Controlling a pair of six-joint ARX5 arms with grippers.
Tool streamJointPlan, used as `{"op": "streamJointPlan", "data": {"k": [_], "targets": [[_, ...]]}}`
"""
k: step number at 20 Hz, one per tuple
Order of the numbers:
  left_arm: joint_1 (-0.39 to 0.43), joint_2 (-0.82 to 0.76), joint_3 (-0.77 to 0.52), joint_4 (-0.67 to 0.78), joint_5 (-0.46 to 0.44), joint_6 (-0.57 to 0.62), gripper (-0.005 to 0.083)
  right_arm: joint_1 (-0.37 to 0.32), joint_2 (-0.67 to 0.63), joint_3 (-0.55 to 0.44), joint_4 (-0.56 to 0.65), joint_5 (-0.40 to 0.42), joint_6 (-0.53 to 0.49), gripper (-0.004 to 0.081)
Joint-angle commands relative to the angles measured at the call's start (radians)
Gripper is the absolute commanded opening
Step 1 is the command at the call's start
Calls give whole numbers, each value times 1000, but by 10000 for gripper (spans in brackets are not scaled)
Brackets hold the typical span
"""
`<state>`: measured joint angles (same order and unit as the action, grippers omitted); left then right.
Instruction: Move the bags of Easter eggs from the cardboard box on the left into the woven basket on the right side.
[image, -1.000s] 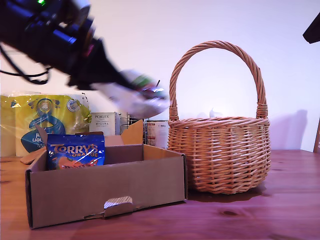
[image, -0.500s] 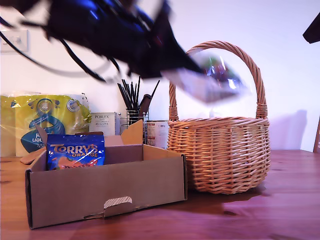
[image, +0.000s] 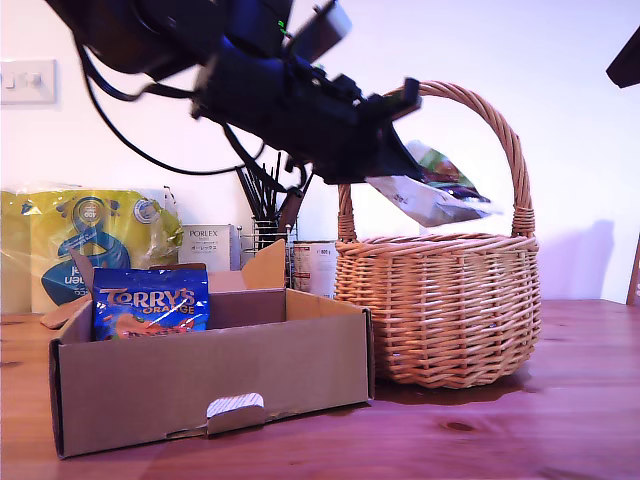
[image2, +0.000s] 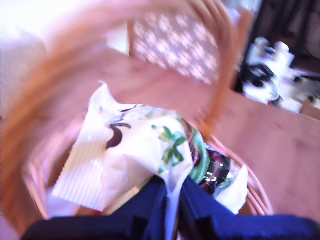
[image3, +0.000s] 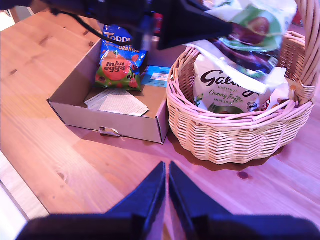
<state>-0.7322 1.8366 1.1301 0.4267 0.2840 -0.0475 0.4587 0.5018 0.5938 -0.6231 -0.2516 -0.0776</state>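
Note:
My first gripper (image: 398, 165) (image2: 170, 192) is shut on a white-and-green Galaxy bag (image: 432, 192) (image2: 135, 150), which hangs under the handle arch just above the woven basket (image: 440, 300) at the exterior view's right. Another Galaxy bag (image3: 225, 87) lies inside the basket (image3: 235, 135). The cardboard box (image: 210, 370) (image3: 110, 120) stands at the exterior view's left with the blue-and-orange Terry's bag (image: 150, 300) (image3: 120, 65) upright against its back wall. My second gripper (image3: 166, 175) hovers high over the wooden table in front of box and basket, shut and holding nothing.
Behind the box stand a yellow-and-blue plastic pack (image: 80, 240), a white Porlex carton (image: 205, 245), a wire holder with black sticks (image: 265, 215) and a tin (image: 315, 265). A paper sheet (image3: 117, 102) lies on the box floor. A dark part (image: 625, 55) shows at the exterior view's upper right corner.
My first arm has swung from above the box towards the exterior view's right, carrying the Galaxy bag to under the basket's handle. Box, Terry's bag and basket have stayed put.

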Motion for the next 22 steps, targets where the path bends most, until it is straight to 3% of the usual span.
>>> {"op": "streamJointPlan", "data": {"k": [1, 3, 4, 6, 7, 11, 16, 19, 22], "targets": [[-4, 45, -5, 5, -2, -6, -19, -3, -1, 7, 2, 0, -2, -12], [-11, 52, -3, -18, -2, -6, -4, -3, -1, 7, 2, 0, -2, -12], [-16, 53, -3, -27, -3, -5, 47, -3, -1, 7, 2, 0, -2, -12], [-32, 53, -2, -35, -13, -5, 284, -3, -1, 7, 2, 0, -2, -12], [-41, 54, -2, -37, -12, -2, 357, -3, -1, 7, 2, 0, -2, -12], [-76, 53, 0, -41, -22, 85, 363, -3, -1, 7, 2, -1, -2, -12], [-81, 30, 28, -102, -116, 138, 364, -3, -1, 7, 1, -4, -1, -12], [-75, -28, 30, -193, -140, 175, 523, -3, -1, 7, 1, -4, -1, -12], [-75, -100, 30, -308, -157, 180, 538, -3, -1, 7, 2, -4, -1, -12]]}}
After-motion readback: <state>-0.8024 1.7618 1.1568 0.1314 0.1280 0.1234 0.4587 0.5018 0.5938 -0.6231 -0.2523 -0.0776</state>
